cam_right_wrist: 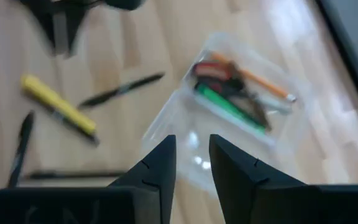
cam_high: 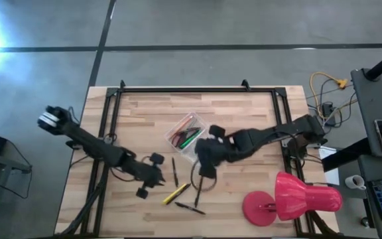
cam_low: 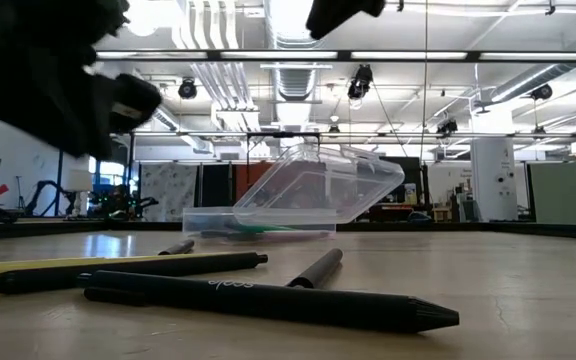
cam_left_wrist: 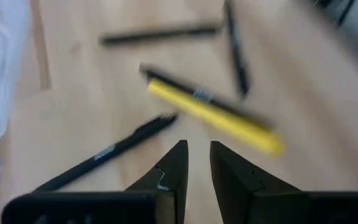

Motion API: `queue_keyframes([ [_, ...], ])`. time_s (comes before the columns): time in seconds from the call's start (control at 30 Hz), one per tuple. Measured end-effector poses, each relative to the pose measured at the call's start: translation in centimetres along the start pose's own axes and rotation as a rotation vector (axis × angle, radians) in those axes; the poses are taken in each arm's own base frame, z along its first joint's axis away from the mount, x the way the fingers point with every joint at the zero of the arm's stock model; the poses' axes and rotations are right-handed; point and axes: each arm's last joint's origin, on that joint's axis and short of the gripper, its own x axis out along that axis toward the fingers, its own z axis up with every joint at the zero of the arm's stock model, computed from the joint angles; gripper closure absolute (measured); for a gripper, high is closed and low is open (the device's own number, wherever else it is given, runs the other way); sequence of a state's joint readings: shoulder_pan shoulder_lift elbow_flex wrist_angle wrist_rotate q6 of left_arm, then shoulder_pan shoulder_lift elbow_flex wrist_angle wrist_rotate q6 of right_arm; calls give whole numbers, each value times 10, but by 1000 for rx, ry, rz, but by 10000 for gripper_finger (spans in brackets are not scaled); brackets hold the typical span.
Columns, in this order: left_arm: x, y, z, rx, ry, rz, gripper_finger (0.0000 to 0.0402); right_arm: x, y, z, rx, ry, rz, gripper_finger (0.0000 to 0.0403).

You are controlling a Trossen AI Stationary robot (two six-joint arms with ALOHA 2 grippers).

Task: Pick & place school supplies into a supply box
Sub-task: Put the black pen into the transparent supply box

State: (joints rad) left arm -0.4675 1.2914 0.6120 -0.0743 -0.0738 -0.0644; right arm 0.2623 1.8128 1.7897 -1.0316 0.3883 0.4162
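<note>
The left pincer is nearly pressed together and holds nothing. Just ahead of it lies the yellow marker, with thin dark pens around it. The right pincer, also empty with a small gap, hangs above the small clear plastic supply box, which already holds the green pen, the orange pencil and the red-handled scissors. I think the left pincer should open wider, then drop onto the marker.
</note>
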Motion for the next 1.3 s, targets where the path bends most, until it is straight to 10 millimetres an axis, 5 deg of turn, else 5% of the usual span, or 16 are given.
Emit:
queue_keyframes([
  [0.27, 23, 19, 33, 456, 248, 4, 340, -12, 23, -22, -18, 73, 2, 331],
  [0.53, 29, 50, 58, 518, 276, 52, 296, -18, 34, -34, 46, 112, -8, 333],
  [0.83, 42, 48, 28, 677, 350, -66, 259, -24, 42, -43, 91, 110, -55, 335],
  [1.3, 68, 55, 15, 781, 368, -102, 258, -25, 41, -43, 150, 38, -136, 339],
])
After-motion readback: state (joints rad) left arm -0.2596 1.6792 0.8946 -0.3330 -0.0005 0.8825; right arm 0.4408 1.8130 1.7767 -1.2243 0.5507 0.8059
